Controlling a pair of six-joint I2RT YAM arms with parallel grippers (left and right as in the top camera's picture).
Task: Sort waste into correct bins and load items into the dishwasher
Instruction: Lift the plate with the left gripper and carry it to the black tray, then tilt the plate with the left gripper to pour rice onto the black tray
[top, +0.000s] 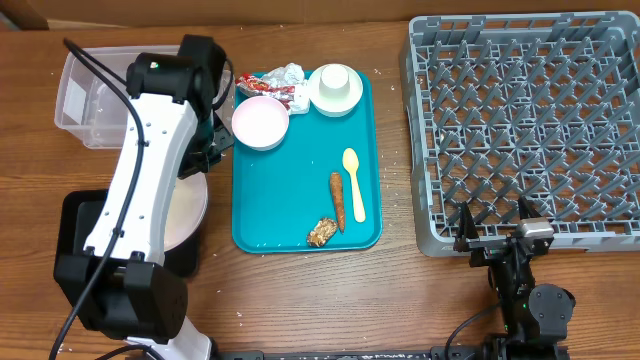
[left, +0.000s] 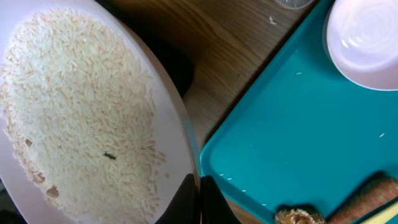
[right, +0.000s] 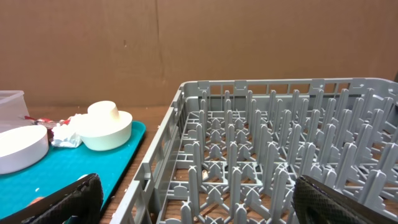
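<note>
My left gripper (left: 199, 200) is shut on the rim of the large pale plate (left: 81, 112), which is covered with loose rice grains (left: 68, 137). The plate (top: 190, 215) lies partly over the black tray (top: 72, 225), beside the teal tray (top: 300, 225). On that tray are a white bowl (top: 261, 122), another white bowl with an upturned white cup in it, a crumpled napkin with a red-and-white wrapper (top: 278, 80), a yellow spoon (top: 353, 180), a carrot stick (top: 338, 198) and a brown chunk (top: 322, 232). My right gripper (top: 495, 232) is open and holds nothing, at the grey dish rack's (top: 530, 120) near edge.
The clear tub (top: 88, 95) stands at the back left, behind my left arm. A cardboard wall (right: 199, 43) runs along the table's far side. The rack's upright pegs (right: 280, 155) fill the space in front of my right gripper (right: 199, 199).
</note>
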